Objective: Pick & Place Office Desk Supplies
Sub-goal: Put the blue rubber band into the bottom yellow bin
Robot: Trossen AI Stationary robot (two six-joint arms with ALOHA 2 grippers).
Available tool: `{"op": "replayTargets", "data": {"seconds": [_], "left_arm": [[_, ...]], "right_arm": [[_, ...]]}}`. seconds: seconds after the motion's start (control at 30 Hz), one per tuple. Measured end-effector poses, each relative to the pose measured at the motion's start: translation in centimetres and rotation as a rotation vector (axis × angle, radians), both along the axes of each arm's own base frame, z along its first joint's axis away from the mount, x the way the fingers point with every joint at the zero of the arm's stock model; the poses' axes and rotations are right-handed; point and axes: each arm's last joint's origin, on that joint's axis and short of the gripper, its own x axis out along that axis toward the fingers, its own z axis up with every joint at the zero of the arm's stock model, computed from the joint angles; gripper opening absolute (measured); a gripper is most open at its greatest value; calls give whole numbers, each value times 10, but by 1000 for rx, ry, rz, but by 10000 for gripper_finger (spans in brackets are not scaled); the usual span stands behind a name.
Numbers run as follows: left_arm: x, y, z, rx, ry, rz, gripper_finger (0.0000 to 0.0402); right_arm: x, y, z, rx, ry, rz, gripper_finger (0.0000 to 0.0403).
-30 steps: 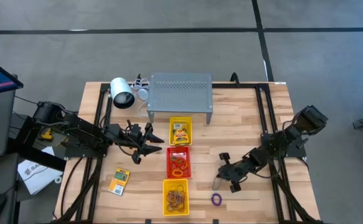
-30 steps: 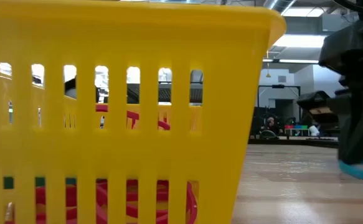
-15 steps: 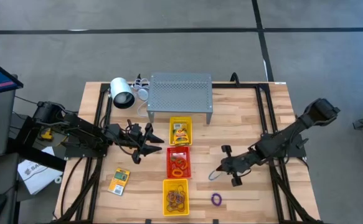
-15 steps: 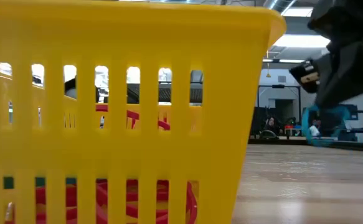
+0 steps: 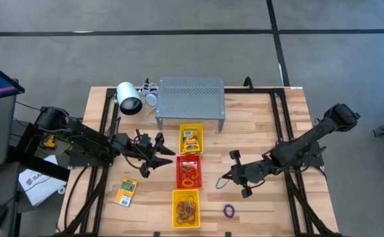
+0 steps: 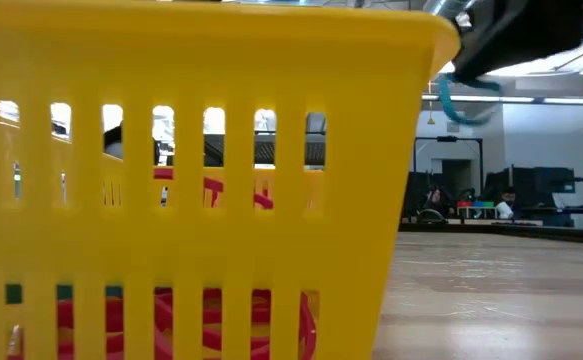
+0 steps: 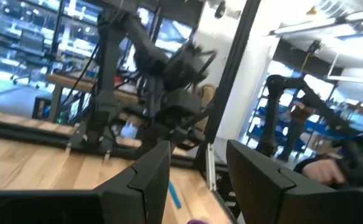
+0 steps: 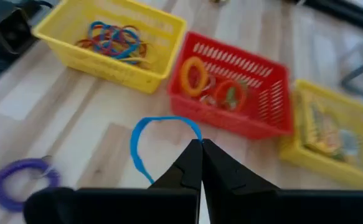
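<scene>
My right gripper (image 5: pixel 226 179) hangs above the table to the right of the red tray (image 5: pixel 190 172), shut on a thin blue rubber band (image 8: pixel 142 134). The low view shows the band (image 6: pixel 455 104) dangling from that gripper (image 6: pixel 468 55). My left gripper (image 5: pixel 157 160) hovers open to the left of the trays, nothing between its fingers (image 7: pixel 197 171). A purple ring (image 5: pixel 228 210) lies flat on the wood near the front edge. A yellow card packet (image 5: pixel 126 191) lies flat at the front left. My right gripper pinches one spot of the blue band's loop (image 8: pixel 195 133) between its two shut fingertips. The fingers slant downward from the table's right side toward the trays. The band is lifted clear of the table and hangs as a slack open loop below the tips.
Three trays stand in a row down the middle: a far yellow one (image 5: pixel 192 130) with a packet, the red one with rings, and a near yellow one (image 5: pixel 186 196) with rubber bands. A grey mesh stand (image 5: pixel 190 97) and a white lamp (image 5: pixel 130 100) sit at the back.
My right gripper has risen from the table and moved a little toward the trays, tipping less steeply and staying shut. The blue band, which lay on the wood under it, has come up with it and now hangs clear.
</scene>
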Motion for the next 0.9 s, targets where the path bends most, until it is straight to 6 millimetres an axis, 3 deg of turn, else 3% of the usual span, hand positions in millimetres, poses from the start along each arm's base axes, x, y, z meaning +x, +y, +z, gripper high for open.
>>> {"op": "replayTargets", "data": {"seconds": [0.27, 0.63, 0.9], "left_arm": [[19, -10, 0, 14, 104, 29, 154], [66, -23, -16, -16, 189, 21, 154], [86, -28, -17, -27, 192, 20, 154]], "right_arm": [[17, 5, 19, -149, -27, -22, 0], [27, 2, 40, -214, -91, -25, 0], [30, 0, 49, -247, -116, -26, 0]]}}
